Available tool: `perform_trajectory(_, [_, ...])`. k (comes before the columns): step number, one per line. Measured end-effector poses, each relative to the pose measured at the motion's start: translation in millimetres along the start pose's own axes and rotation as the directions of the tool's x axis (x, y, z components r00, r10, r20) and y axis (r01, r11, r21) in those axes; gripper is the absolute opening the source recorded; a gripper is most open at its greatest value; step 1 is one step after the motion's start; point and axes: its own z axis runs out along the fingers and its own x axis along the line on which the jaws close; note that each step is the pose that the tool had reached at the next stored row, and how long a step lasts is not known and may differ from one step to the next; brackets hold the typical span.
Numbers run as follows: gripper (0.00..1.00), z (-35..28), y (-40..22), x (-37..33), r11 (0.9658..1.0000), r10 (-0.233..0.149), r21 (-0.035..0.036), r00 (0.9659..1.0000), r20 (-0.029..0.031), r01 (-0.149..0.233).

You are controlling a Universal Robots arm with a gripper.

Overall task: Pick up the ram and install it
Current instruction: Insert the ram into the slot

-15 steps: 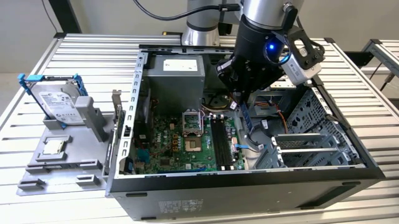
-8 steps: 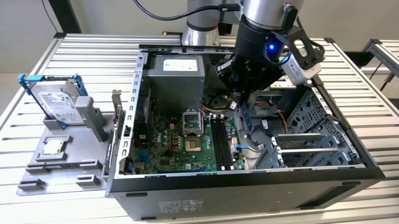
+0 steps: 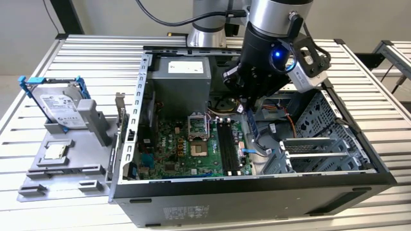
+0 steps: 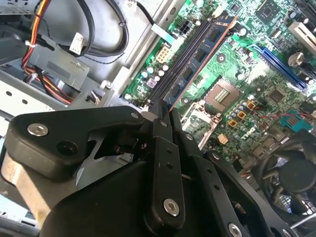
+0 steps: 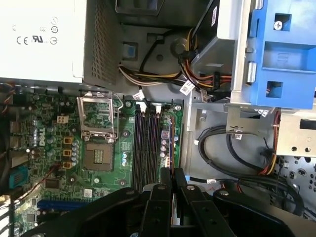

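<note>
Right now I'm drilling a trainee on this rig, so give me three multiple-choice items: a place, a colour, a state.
1. The hard drive stands: A on the grey tray beside the case; B on the floor; C atop a monitor.
2. Its frame is: A red; B blue; C yellow.
3. The gripper is: A open; B shut on the ram; C shut on a cable.
Answers: 1 A, at the exterior view's left. 2 B, blue rails flank it. 3 B, it pinches the stick over the slots.

Arm reaching steeply down, wrist near vertical; gripper fingers closed together, pointing downward.
</note>
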Motion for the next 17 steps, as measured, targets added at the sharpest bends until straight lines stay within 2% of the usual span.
perform_trajectory(4, [0.0,7.3,0.0,0.1,0.9999,0.01,0.0009,0.9999,-0.0001,-0.01])
perform_trajectory(11, [0.0,19.4,2.4,0.2,0.9979,0.065,0.0039,0.9979,0.0,-0.065])
perform_trajectory(17, [0.0,30.5,9.8,0.1,0.9966,0.082,0.0041,0.9966,0.0002,-0.082])
